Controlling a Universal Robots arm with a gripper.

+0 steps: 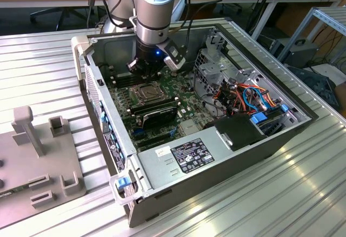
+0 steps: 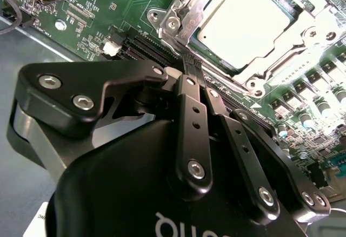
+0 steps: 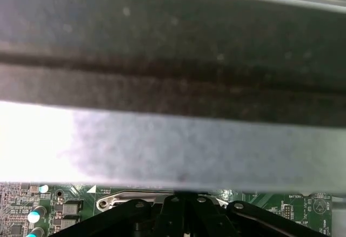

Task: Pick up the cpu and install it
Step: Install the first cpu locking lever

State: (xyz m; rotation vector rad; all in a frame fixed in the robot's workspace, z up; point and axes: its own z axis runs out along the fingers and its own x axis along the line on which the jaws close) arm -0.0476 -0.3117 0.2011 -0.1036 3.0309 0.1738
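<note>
Upper centre of the exterior view, the gripper (image 1: 145, 70) hangs just beside the socket, fingers pinched together, holding nothing. The cpu (image 2: 250, 21) already sits inside its socket (image 2: 178, 18); a careless descent risks striking the latch.

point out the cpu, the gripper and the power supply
cpu (image 2: 250, 22), second wrist view, middle of its metal lid
gripper (image 2: 189, 64), second wrist view, between its fingertips
power supply (image 1: 192, 156), exterior view, its labelled top

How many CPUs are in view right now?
1. The cpu sits in the motherboard socket inside the open case, close beside the hand. Others may be hidden beneath the arm.
</note>
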